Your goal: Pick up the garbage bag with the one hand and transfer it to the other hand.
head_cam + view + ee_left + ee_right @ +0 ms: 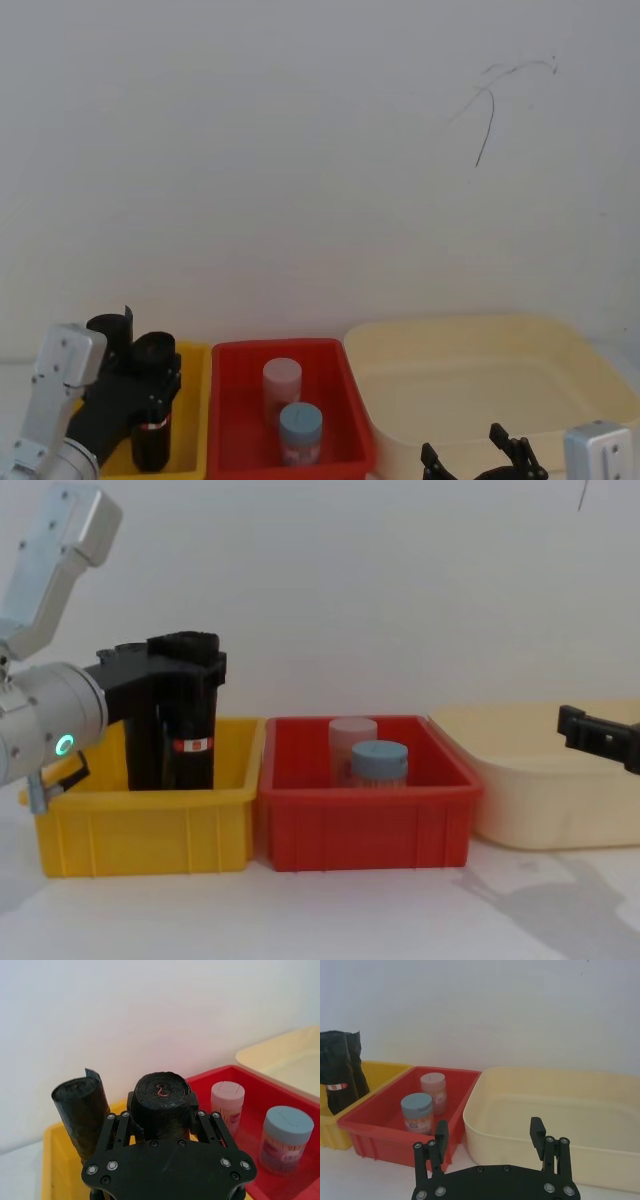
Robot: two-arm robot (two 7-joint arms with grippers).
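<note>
Head view: the left pincer [150, 375] reaches into the yellow bin [195, 400], over the garbage bag [152, 440].

Left wrist view: its fingers [132, 1105] clamp the garbage bag's top, with a plain black roll [82, 1110] just beside.

Right wrist view: the right pincer [490, 1132] is spread wide, holding nothing, before the cream basin [545, 1072].

Chest view: the garbage bag stands upright in the bin, toward the left edge of the desk [350, 910].
</note>
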